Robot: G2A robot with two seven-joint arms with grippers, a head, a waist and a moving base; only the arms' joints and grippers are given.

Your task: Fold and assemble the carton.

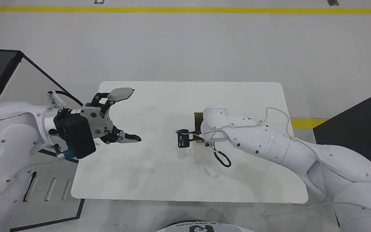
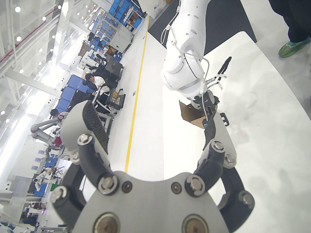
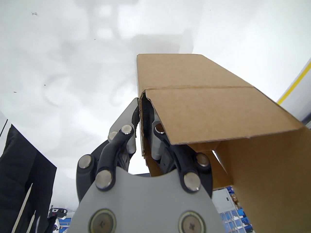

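A brown cardboard carton (image 3: 206, 103) stands partly unfolded on the white table, one flap bent over its open end. My right gripper (image 3: 143, 120) is shut on the edge of one carton wall, one finger inside and one outside. From above, the right arm covers most of the carton (image 1: 199, 119), and the right gripper (image 1: 182, 139) sits near the table's middle. My left gripper (image 1: 128, 115) hovers open over the left part of the table, holding nothing and well apart from the carton. In the left wrist view, the open left gripper (image 2: 153, 124) faces the carton (image 2: 190, 115) across bare tabletop.
The white table (image 1: 243, 174) has rounded corners, with bare surface around the carton. A black-framed panel (image 1: 11, 64) stands off the left edge. A yellow floor line (image 1: 185, 9) runs behind the table, and dark matting (image 1: 348, 124) lies to the right.
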